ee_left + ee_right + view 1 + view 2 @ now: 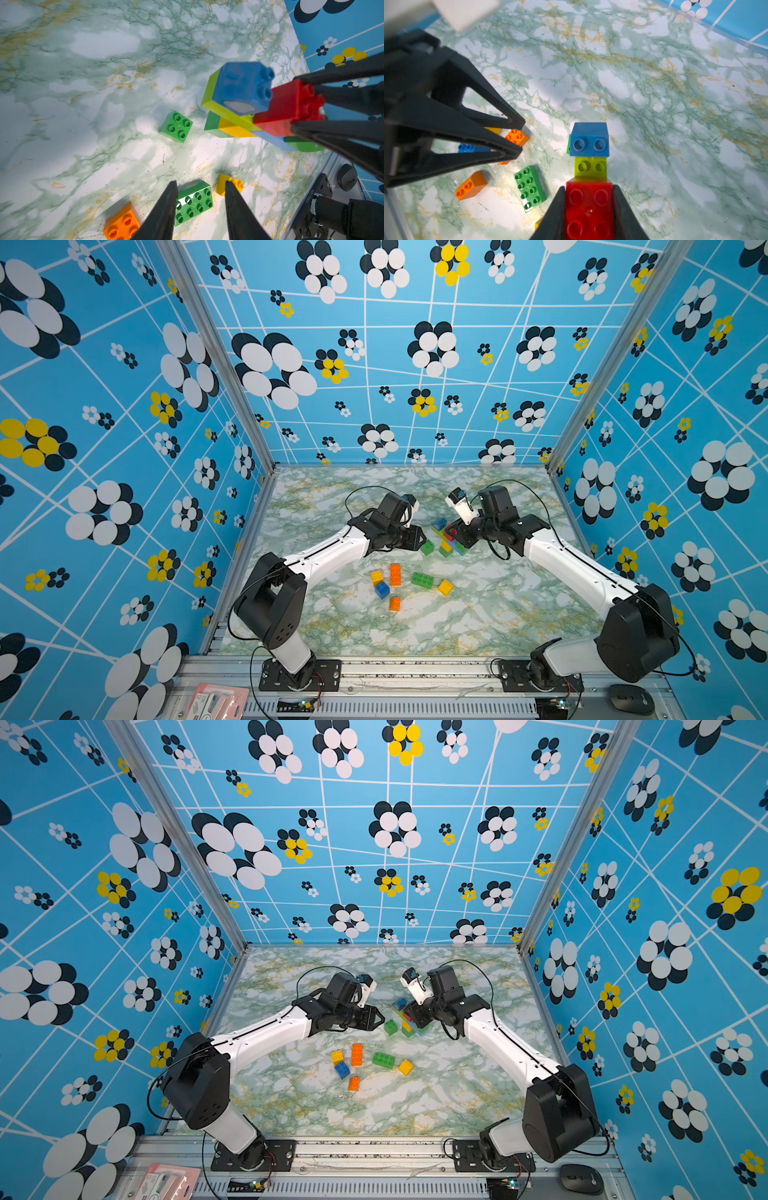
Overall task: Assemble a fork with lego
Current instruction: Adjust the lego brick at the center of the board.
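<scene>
Marble-look table (498, 614), blue flower-print walls (124, 406). Loose lego (395, 574): 2 orange, 2 yellow, 2 green, 1 blue. One green sq brick (427, 547) sits just beside L gripper (201, 182), whose fingers are apart w/ nothing between. R gripper (589, 187) clamps red brick (588, 209) of multi-colour stack (446, 545), the rest reaching past its tips.

Between the black jaws of the right gripper (588, 187) a red brick (588, 207) is shining, with a lime brick (590, 167) and then a blue brick (589, 139) showing just past the jaw tips. Through the gap between the black jaws of the left gripper (201, 182) a green oblong brick (194, 202) is showing, with an orange brick (121, 224) outside one jaw and a yellow brick (220, 187) beside the other. The table (104, 62) is showing white marble veined green and ochre, and the walls (124, 406) are showing blue with white lines and dotted flowers.
</scene>
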Controlling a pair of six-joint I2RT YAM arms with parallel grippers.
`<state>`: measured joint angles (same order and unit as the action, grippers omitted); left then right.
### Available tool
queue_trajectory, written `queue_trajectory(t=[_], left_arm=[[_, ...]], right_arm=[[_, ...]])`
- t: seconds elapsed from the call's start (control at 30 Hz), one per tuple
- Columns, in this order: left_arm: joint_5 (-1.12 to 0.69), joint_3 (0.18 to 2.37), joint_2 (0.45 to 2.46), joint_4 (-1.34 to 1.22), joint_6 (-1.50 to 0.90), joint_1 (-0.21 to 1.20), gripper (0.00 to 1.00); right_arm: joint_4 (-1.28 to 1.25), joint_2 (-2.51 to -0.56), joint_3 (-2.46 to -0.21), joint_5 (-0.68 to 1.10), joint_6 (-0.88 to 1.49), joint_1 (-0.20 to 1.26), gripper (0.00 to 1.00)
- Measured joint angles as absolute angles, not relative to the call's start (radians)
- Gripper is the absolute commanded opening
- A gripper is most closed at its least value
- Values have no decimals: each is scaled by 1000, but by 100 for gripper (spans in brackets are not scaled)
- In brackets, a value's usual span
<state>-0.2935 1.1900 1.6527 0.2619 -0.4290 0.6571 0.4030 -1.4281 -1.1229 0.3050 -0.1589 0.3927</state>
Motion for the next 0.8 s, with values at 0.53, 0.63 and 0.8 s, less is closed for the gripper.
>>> queue_trajectory(t=[0.53, 0.63, 0.8], left_arm=[[-300, 1298, 1761, 266, -414, 669, 68], [-310, 1312, 1786, 268, -406, 678, 69], [-325, 1329, 1824, 272, -398, 683, 69]], right_arm=[[365, -1574, -1128, 827, 184, 116, 12], [335, -1625, -1126, 878, 229, 102, 13], [316, -1701, -1126, 906, 268, 81, 15]])
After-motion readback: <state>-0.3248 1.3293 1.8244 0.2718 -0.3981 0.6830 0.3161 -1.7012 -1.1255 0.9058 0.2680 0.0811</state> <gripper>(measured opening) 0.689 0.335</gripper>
